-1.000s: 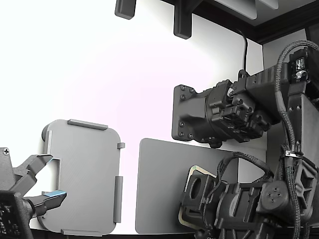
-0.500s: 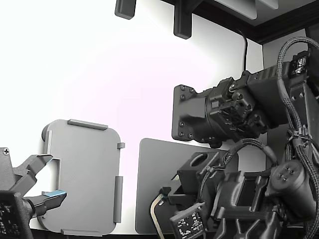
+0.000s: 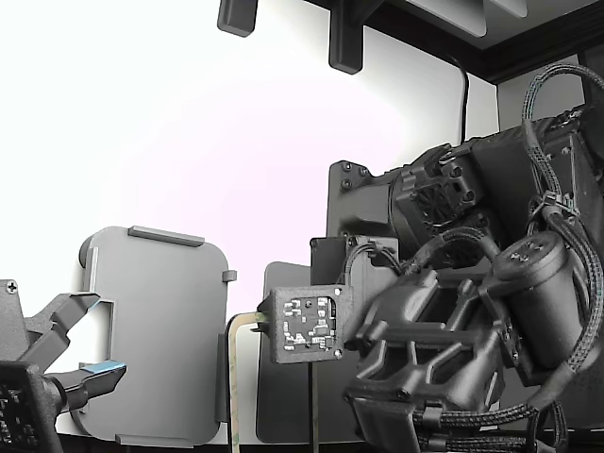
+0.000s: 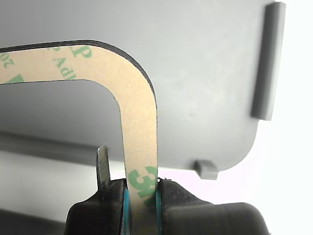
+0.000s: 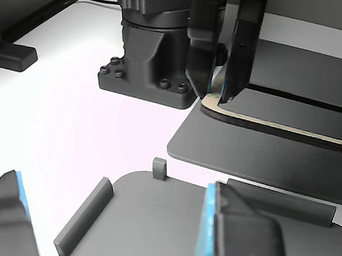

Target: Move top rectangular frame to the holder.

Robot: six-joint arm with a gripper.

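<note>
The top rectangular frame [image 4: 134, 112] is a thin beige strip with green print and a dark edge. My gripper [image 4: 142, 196] is shut on one side of it between blue-padded fingers. In the exterior view the frame [image 3: 232, 377] hangs edge-on between the light grey holder [image 3: 156, 330] and the dark mat [image 3: 283, 396], with my gripper [image 3: 259, 327] at its upper corner. The other view shows the frame [image 5: 284, 129] lifted just above the mat [image 5: 262, 156], gripper [image 5: 216, 93] shut on its corner. The holder [image 4: 195, 73] with its raised tabs fills the background of the wrist view.
A second arm's open gripper [image 3: 66, 354] sits at the holder's near edge on the exterior view's left; its blue-padded fingers [image 5: 232, 237] fill the other view's foreground. A black base block [image 5: 147, 68] stands behind the mat. My arm's bulk and cables [image 3: 472, 311] cover the exterior view's right.
My arm has swung toward the exterior view's left, carrying the frame off the dark mat to the gap beside the holder. The second arm has not moved.
</note>
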